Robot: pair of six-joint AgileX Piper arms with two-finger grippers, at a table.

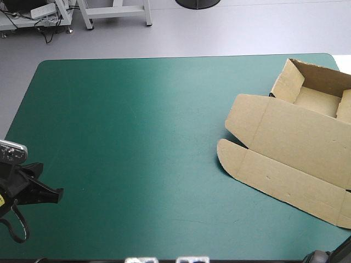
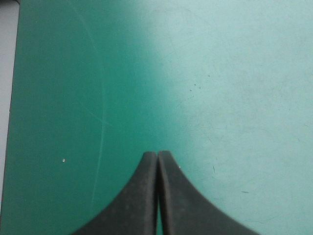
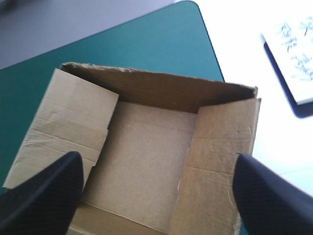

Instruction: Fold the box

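The brown box (image 1: 290, 142) lies at the table's right side. Its tray part (image 1: 318, 96) at the far right has walls raised, and the lid panel (image 1: 285, 181) lies flat toward the table's middle. In the right wrist view the tray (image 3: 146, 147) is seen from above, with a standing far wall (image 3: 161, 90) and side flaps leaning in. My right gripper (image 3: 157, 157) hangs open over the tray, holding nothing. My left gripper (image 1: 55, 194) is far off near the front left corner. In the left wrist view, my left gripper (image 2: 157, 155) is shut and empty above bare teal-green cover.
The box sits close to the table's far right corner (image 3: 193, 7). Beyond that edge is a white surface with a printed sheet (image 3: 293, 54). The table's left edge (image 2: 14, 98) runs close beside the left gripper. Bare teal-green cover (image 1: 137, 137) spans left and middle.
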